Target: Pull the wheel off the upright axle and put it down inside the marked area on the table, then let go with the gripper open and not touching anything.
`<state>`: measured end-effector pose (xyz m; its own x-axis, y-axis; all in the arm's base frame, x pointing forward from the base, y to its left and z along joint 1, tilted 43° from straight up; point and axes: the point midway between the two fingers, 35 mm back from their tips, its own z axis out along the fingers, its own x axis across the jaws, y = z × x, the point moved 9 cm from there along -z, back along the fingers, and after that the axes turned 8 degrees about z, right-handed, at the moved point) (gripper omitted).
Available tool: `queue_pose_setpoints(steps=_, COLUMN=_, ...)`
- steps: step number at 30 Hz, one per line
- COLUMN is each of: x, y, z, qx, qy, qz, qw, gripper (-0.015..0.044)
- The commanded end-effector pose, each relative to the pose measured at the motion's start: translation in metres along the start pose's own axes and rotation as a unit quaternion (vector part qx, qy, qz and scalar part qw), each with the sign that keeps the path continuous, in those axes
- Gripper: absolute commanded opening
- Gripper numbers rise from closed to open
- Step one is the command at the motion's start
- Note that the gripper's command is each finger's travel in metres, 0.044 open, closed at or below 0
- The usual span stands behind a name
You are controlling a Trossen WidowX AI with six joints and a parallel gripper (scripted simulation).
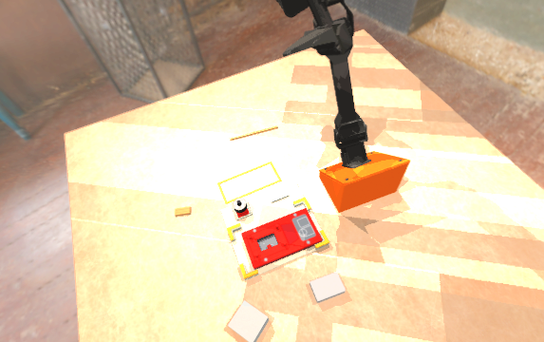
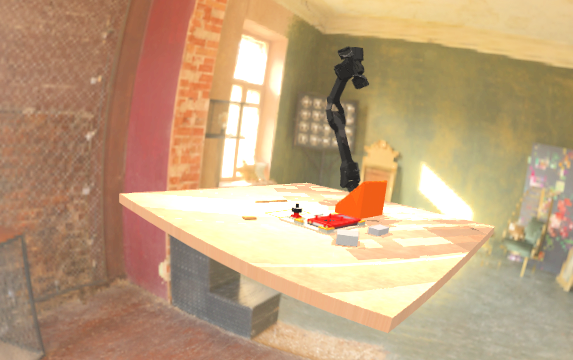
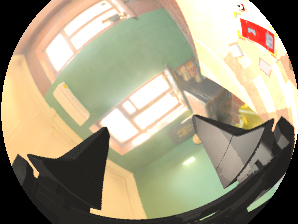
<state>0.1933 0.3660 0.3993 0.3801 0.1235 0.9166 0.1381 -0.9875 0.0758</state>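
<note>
Orange base [image 1: 371, 192] [image 2: 368, 200] carries the blk arm [image 1: 344, 90] [image 2: 342, 142], which stands up high over the table [image 1: 134, 266] [image 2: 246, 240]. Gripper [image 1: 282, 28] [image 2: 355, 66] [image 3: 150, 125] is nearly fully open, w/ nothing btwn the fingers; it's up in the air, well apart from the wheel & everything else on the tabletop. Wrist cam looks mostly at windows & a green wall, w/ the table only at upper R of that pic. Wheel [image 1: 240, 208] [image 2: 297, 209] is blk, still-life small in both room views, & sits on the upright axle [image 1: 239, 202] [image 2: 296, 205], whose dark top pokes up thru it; red shows below. Yellow outline [image 1: 249, 193], the marked area, lies flat just beside the axle, so the wheel's outside it. Red board [image 1: 278, 236] [image 2: 333, 221] [image 3: 257, 35] lies flat nr the axle on its other side, w/ yellow corner pcs [image 1: 249, 274] around it & a grey patch [image 1: 304, 227] at one end. Two pale blocks [image 1: 328, 287] [image 2: 347, 237] [image 3: 265, 66] lie beyond the board, apart from ea. other. Sm. tan block [image 1: 182, 211] [image 2: 249, 218] & a thin stick [image 1: 254, 133] [image 2: 271, 201] lie separately elsewhere on the table.
</note>
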Motion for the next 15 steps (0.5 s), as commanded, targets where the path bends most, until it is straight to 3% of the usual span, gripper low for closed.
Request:
queue_pose_setpoints(steps=1, x=-0.001, y=0.001, z=0.002, qx=-0.002, qy=-0.001, qz=-0.001, qw=1.0, gripper=0.0374)
queue_pose_setpoints(steps=4, x=-0.008, y=0.009, z=0.025, qx=-0.028, qy=-0.022, qz=-0.014, qw=0.999, gripper=0.03)
queue_pose_setpoints(steps=15, x=-0.045, y=0.067, z=0.121, qx=-0.133, qy=-0.136, qz=-0.077, qw=0.979, gripper=0.03)
